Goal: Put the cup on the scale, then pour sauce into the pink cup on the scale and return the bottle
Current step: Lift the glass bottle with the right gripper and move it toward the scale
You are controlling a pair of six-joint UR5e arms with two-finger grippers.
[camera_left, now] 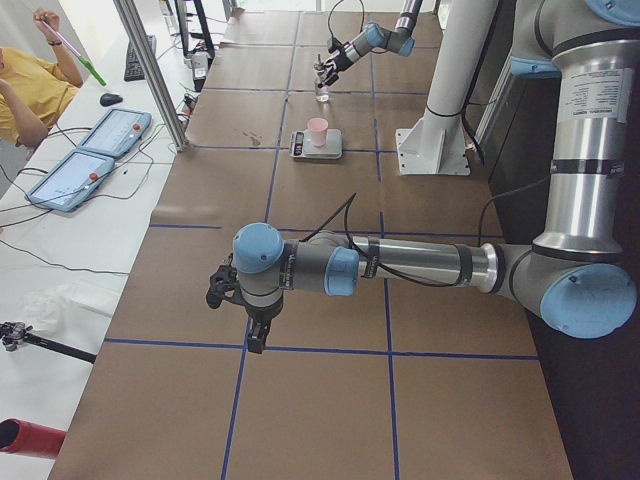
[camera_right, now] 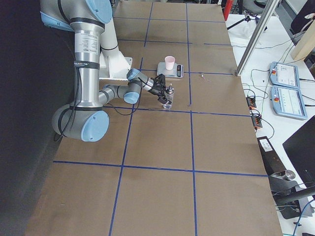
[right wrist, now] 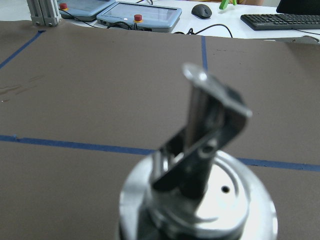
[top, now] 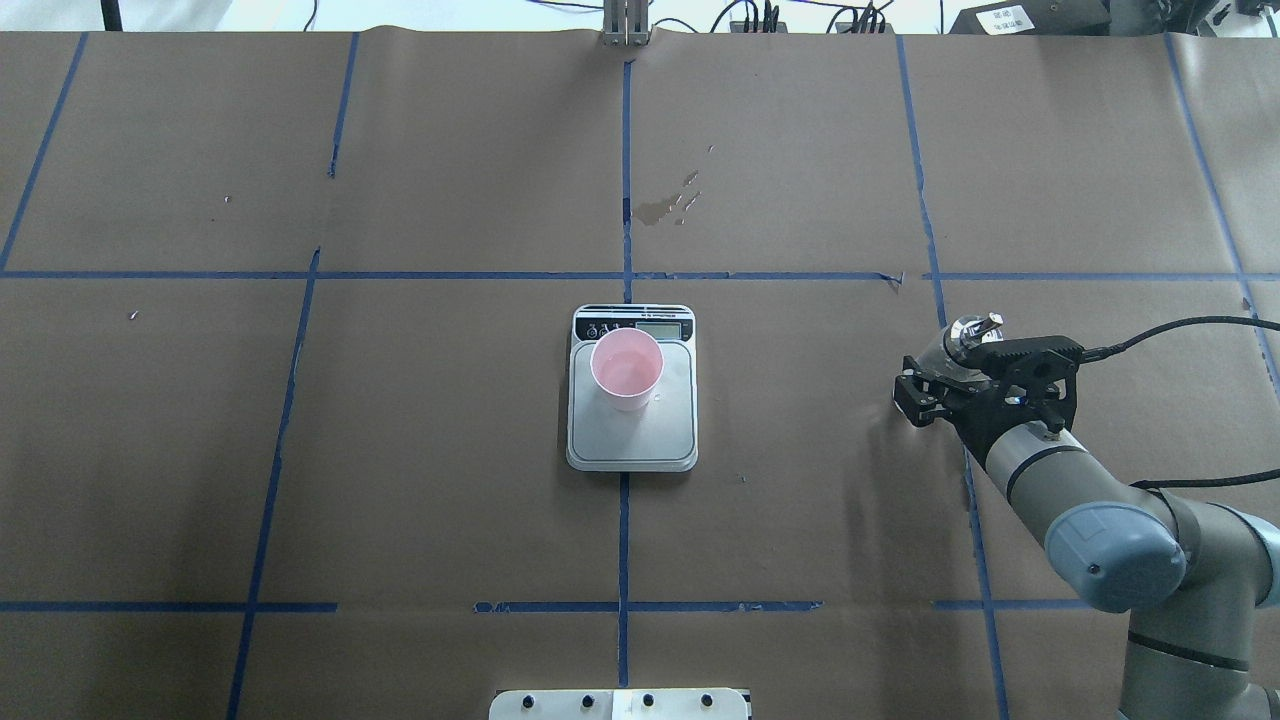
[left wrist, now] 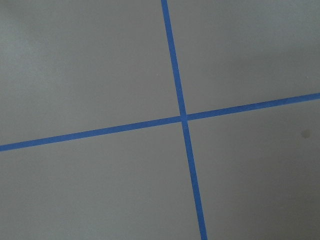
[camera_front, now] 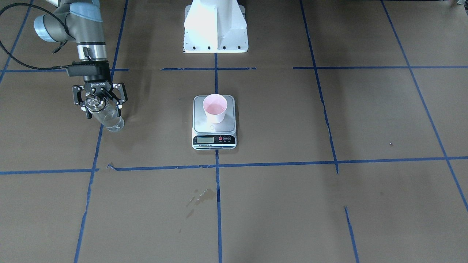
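The pink cup (camera_front: 215,107) stands on the scale (camera_front: 200,126) at the table's middle, with clear liquid in it; both also show in the overhead view, the cup (top: 627,368) on the scale (top: 632,445). My right gripper (camera_front: 101,106) is still open around the upper part of the clear glass bottle (camera_front: 110,119), which stands upright on or just above the table, well to my right of the scale. The bottle's silver spout top (right wrist: 200,200) fills the right wrist view. My left gripper (camera_left: 238,305) hovers well above bare table far from the scale; I cannot tell whether it is open.
A wet stain (camera_front: 199,195) lies on the brown paper beyond the scale. The robot's white pedestal (camera_front: 215,29) stands behind the scale. Blue tape lines grid the table. Operator tablets (camera_left: 100,150) and a seated person are past the far edge.
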